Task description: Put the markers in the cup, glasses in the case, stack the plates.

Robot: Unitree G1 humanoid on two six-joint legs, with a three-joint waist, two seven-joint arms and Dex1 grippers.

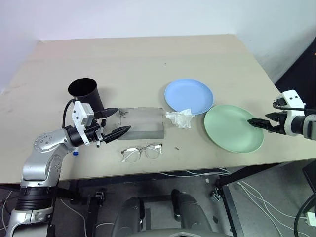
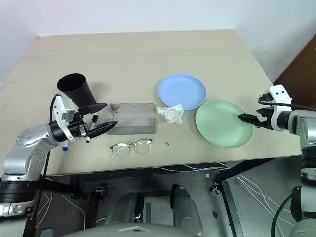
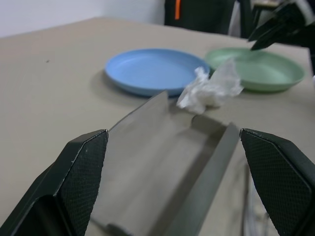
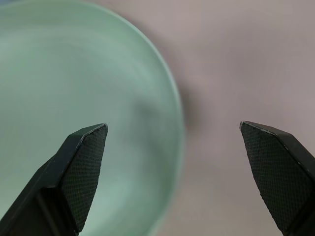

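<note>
Left end effector wide, empty, over near-left corner of open grey case. Markers mostly hidden behind it: black-capped one partly seen, blue cap peeking at desk edge. Cup just behind. Glasses near case's front. Right end effector wide, empty, above right rim of green plate; rim blurred in wrist view. Blue plate beside it, tissue between plates and case.

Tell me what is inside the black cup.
The black cup shows only a dark interior from the head views; nothing sticks out above its rim. Whether anything lies at its bottom cannot be seen.
</note>
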